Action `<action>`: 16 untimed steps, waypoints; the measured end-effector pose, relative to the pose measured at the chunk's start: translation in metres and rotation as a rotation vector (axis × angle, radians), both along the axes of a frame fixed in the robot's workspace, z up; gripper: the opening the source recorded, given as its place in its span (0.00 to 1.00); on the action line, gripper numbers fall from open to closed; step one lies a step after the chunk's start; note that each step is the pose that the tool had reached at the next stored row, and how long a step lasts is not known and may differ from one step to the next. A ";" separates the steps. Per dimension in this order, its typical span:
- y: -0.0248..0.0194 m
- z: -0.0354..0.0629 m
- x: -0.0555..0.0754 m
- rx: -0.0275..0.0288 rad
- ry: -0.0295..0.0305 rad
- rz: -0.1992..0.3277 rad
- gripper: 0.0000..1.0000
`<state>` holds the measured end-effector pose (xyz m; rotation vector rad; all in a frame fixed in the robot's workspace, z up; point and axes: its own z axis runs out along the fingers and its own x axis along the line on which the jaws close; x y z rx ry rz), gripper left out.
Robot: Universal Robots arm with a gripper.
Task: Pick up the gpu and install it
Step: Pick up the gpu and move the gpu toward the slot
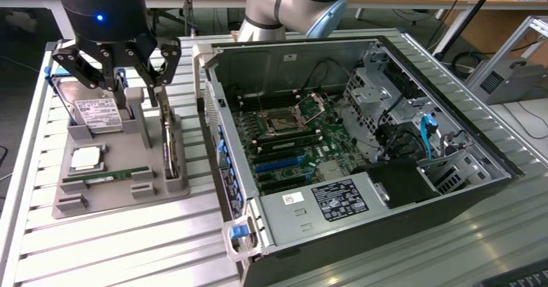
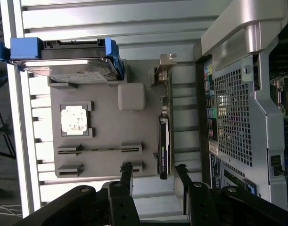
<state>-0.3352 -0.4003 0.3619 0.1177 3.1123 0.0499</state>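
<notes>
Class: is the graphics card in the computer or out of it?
Out. The graphics card stands on edge in the grey tray, beside the open computer.

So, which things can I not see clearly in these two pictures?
- gpu: it stands on edge in the tray, so both views give its thin edge; its faces are hidden.
- gpu's far end, exterior view: partly behind the open gripper.
- hard drive label: text too small in both views.
- computer case, wrist view: cut off by the picture's edge.
</notes>
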 end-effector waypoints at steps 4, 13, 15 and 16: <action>0.0000 -0.0010 0.000 -0.0002 0.0000 0.000 0.48; -0.0001 -0.0027 0.000 -0.0006 0.0000 0.000 0.48; -0.0002 -0.0031 0.000 -0.0006 0.0000 0.000 0.48; -0.0002 -0.0034 0.000 -0.0006 0.0000 0.000 0.48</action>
